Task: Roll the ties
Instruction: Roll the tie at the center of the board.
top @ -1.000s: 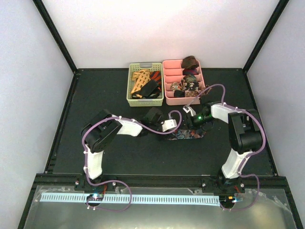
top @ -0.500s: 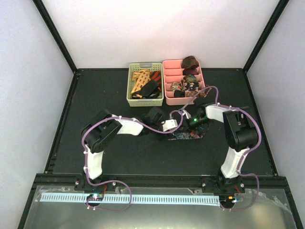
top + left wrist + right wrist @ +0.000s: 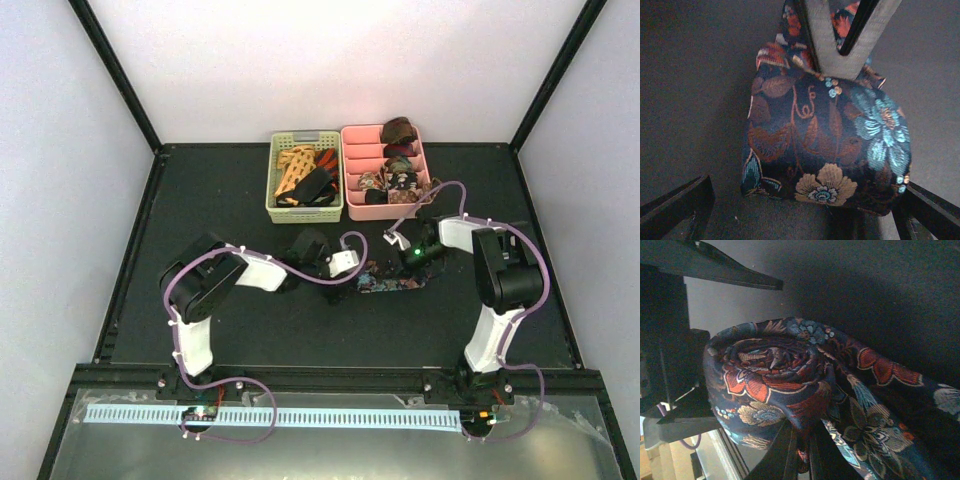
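the left arm slid back a little. the left claw [image 3: 805,192] is apart around the rolled flowery tie [image 3: 825,145] on the table [image 3: 250,330]. the right claw [image 3: 801,447] pinches its middle; pulling out fast could unroll it.

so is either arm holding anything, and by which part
The right gripper seems to pinch the dark navy floral fabric tie at its coiled end; left gripper jaws open, straddling it.

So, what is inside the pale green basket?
In the basket an orange lattice tie lies at the left, with a red tie and a black tie at the right. Whatever lies under them is covered.
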